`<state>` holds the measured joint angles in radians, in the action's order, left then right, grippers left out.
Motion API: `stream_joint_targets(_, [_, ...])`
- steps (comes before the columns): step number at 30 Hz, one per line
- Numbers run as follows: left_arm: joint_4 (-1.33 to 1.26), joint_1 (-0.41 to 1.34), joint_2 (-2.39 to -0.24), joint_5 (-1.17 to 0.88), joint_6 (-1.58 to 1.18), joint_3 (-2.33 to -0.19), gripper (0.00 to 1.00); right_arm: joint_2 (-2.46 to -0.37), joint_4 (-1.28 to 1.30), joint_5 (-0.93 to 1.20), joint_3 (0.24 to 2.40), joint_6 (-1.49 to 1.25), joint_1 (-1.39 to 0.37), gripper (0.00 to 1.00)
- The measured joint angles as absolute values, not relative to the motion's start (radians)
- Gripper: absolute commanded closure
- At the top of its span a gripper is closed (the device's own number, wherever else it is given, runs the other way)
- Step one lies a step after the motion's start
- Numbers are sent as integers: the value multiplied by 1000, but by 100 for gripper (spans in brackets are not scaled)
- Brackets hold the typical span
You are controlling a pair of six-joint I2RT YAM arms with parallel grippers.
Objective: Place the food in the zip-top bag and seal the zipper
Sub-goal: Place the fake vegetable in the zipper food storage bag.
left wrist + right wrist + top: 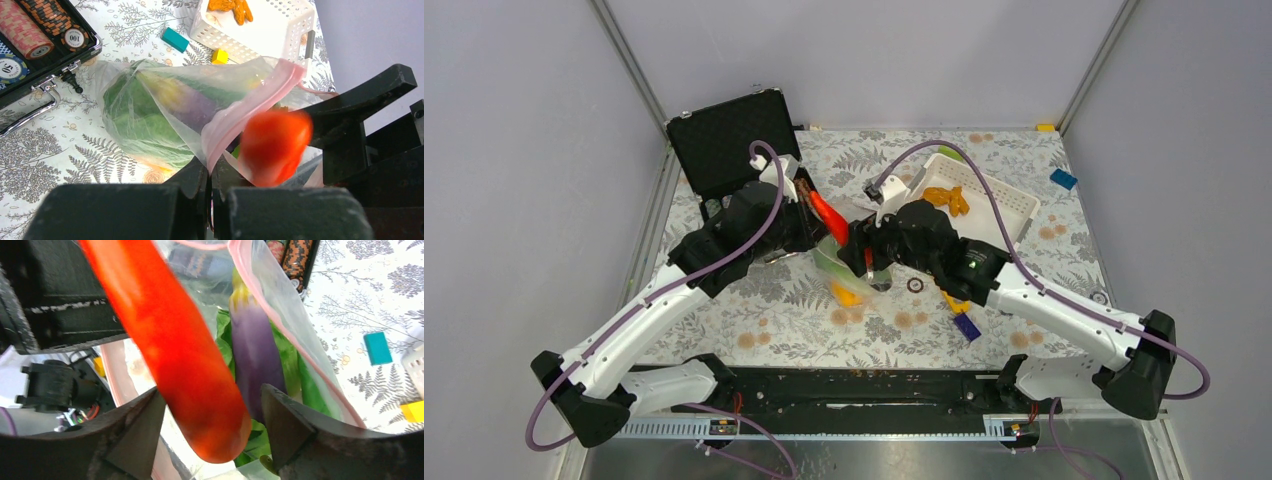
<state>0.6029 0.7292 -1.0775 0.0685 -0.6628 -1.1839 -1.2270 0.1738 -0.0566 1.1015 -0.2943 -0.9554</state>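
**Red chili (195,370) hovering over the zip-top bag (150,115)**

Right gripper (212,395) is standing spread around the chili, one jaw clear of it. Left gripper (212,175) is clamping the floppy film by the zipper (260,95), holding the mouth up. Light, stiff and slick, the chili is probably best gripped mid-length.

Both arms reach inward, left hand (212,180) clamped shut, right hand (212,397) (jaws parted) alongside.
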Motion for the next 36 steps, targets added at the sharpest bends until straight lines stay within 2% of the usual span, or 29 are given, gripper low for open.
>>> stream_joint_targets(7, [597,730,-1078,52,-651,-1184,100,-1245,213,-68,1156,-262,-956,17])
stream_joint_targets(14, [580,730,-1084,30,-633,-1184,100,-1297,204,-59,1282,-207,-956,32])
stream_joint_targets(17, [580,730,-1084,28,-629,-1184,100,-1329,196,-59,1318,-189,-956,44])
stream_joint_targets(19, [580,730,-1084,26,-628,-1184,100,-1354,198,-62,1335,-178,-956,61])
stream_joint_targets(22, [582,729,-1085,29,-623,-1184,100,-1386,210,-73,1349,-169,-956,77])
stream_joint_targets(25, [583,725,-1089,30,-623,-1184,100,-1394,245,-97,1354,-167,-956,85])
stream_joint_targets(31, [585,727,-1089,56,-629,-1185,100,-1391,316,-116,1353,-156,-956,86])
stream_joint_targets(36, [590,727,-1104,51,-629,-1203,100,-1400,403,-161,1370,-153,-956,75])
